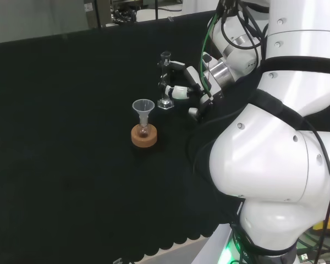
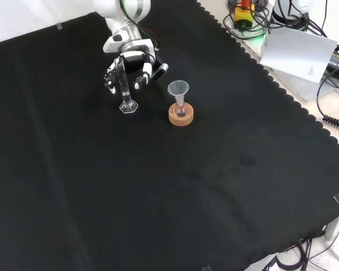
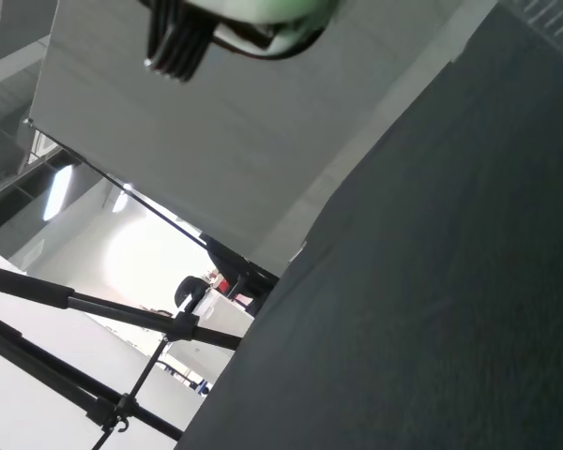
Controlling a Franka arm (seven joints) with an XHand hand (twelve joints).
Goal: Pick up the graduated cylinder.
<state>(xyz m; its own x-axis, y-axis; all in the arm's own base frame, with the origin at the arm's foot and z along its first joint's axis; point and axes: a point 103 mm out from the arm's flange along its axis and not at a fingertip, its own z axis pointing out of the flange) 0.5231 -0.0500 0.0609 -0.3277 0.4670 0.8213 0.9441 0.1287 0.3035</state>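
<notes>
Standing upright, the graduated cylinder [image 2: 125, 90] could topple if the hand's [image 2: 130, 66] half-curled, ungripping fingers clip it.

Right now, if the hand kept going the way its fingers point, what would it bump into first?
Probably the graduated cylinder: the hand sits right behind it with fingers spread toward it. Whether they already touch is unclear.

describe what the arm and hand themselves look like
The arm is glossy white with bulky rounded links, black bands at the joints and silver-grey rings near the wrist. Black and green cables loop along its upper part. The hand is black with white segments on its fingers.
</notes>
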